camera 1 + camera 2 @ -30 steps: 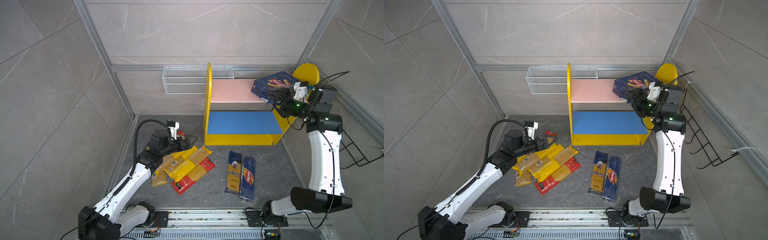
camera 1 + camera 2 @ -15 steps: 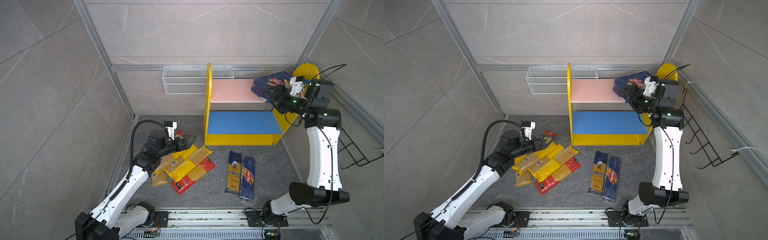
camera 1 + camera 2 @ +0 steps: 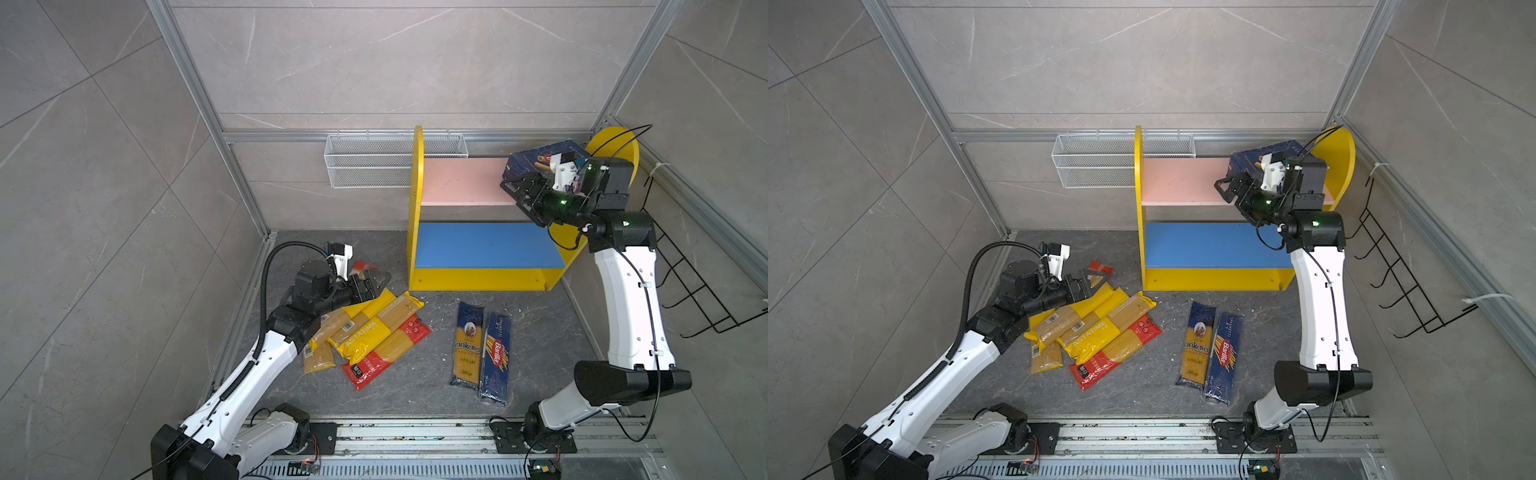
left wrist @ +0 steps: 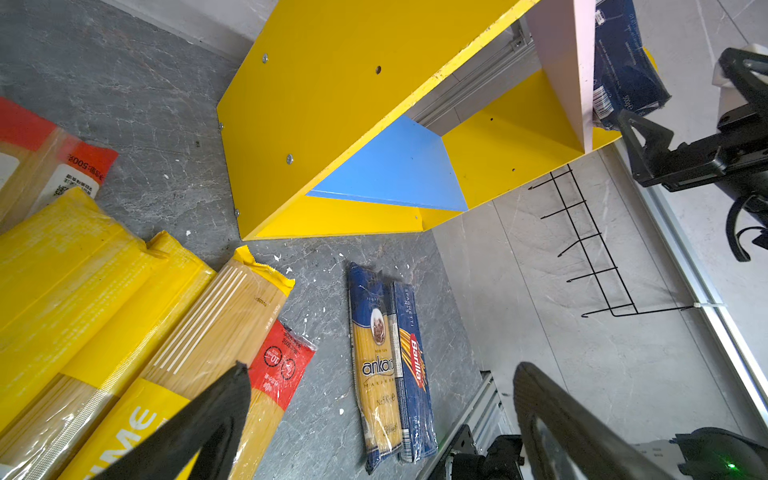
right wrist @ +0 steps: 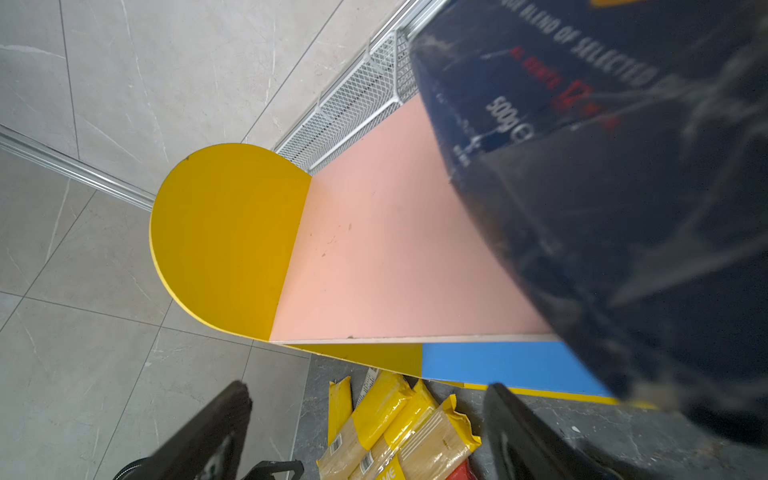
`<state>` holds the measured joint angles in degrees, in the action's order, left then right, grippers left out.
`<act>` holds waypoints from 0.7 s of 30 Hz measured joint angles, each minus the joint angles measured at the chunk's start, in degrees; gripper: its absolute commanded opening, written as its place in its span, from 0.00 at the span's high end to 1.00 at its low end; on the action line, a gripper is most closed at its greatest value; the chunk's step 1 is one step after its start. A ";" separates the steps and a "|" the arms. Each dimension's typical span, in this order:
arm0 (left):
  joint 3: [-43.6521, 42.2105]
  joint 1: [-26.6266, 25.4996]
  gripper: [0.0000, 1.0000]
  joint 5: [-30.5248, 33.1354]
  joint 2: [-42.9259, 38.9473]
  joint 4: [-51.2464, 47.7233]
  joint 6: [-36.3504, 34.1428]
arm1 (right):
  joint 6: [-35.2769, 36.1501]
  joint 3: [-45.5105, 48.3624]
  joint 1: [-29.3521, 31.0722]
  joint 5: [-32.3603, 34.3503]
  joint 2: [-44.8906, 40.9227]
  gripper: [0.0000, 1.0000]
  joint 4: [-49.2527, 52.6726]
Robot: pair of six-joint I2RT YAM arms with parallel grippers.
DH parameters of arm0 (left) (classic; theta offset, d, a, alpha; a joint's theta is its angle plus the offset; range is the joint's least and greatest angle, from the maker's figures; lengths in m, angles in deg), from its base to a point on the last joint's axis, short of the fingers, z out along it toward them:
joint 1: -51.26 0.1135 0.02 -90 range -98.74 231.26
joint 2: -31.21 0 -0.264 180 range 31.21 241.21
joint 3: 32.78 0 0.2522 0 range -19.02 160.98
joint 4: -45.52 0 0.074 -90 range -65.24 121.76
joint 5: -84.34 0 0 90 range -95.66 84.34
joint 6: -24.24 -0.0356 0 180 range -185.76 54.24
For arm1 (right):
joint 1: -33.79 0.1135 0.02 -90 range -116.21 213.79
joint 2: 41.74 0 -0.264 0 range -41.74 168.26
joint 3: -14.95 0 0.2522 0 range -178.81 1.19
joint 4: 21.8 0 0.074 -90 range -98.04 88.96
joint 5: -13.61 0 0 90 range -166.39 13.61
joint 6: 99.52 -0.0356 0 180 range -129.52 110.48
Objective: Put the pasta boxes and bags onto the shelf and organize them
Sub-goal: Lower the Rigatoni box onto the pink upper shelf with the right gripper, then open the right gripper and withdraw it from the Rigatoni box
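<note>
The wide blue Barilla box (image 3: pixel 532 160) (image 5: pixel 602 166) rests on the right end of the shelf's pink upper board (image 3: pixel 461 180), against the yellow side panel. My right gripper (image 3: pixel 513 187) (image 5: pixel 365 395) hangs open just in front of it, holding nothing. On the floor lie the narrow Barilla box (image 3: pixel 496 357) and the ankara bag (image 3: pixel 467 345) side by side. Several yellow bags (image 3: pixel 370 324) are piled over a red-ended one (image 3: pixel 386 353). At the pile's far end my left gripper (image 3: pixel 374 282) (image 4: pixel 382 370) is open and empty. The blue lower board (image 3: pixel 482 245) is bare.
A white wire basket (image 3: pixel 374 166) hangs on the back wall, left of the shelf. A black wire hook rack (image 3: pixel 698 291) is on the right wall beside my right arm. A second red-ended pack (image 3: pixel 361 268) lies under the left gripper.
My right gripper has shifted left along the front of the wide box, which stays on the upper board. My left gripper has drawn back slightly.
</note>
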<state>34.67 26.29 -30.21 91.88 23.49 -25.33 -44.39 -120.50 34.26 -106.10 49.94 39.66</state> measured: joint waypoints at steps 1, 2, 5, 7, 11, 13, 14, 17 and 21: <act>-0.17 0.00 0.00 0.04 -0.11 -0.31 0.00 | 0.02 -0.37 0.68 0.39 0.28 0.11 -0.15; -0.33 0.00 0.00 0.09 -0.28 -0.46 -0.02 | 0.02 -0.70 1.20 0.68 0.61 0.11 -0.59; -0.57 0.00 0.00 0.46 -1.33 -1.60 -0.22 | 0.13 -2.69 2.64 1.70 2.69 0.11 -1.38; -0.57 0.02 0.00 0.63 -2.23 -2.36 -0.57 | 0.22 -4.46 3.39 2.40 4.72 0.11 -2.03; -0.57 0.26 0.00 1.38 -3.17 -3.32 -1.03 | 0.66 -8.59 4.37 4.31 9.14 0.11 -2.49; -0.57 0.26 0.00 1.95 -3.15 -3.48 -1.09 | 1.11 -10.69 4.68 5.38 10.99 0.11 -2.40; -0.57 0.28 0.00 2.03 -3.10 -3.52 -1.16 | 1.29 -11.93 4.83 5.90 11.93 0.11 -2.19; -0.57 0.52 0.00 2.23 -3.10 -3.52 -1.25 | 1.84 -15.69 5.49 8.02 14.43 0.10 -1.75; -0.57 0.66 0.00 2.82 -3.06 -3.52 -1.27 | 2.60 -19.61 5.92 10.56 17.35 0.11 -1.20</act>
<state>34.11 26.94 -27.40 88.82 19.97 -26.60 -41.79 -140.10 40.18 -95.55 67.30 38.46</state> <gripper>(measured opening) 0.999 0.895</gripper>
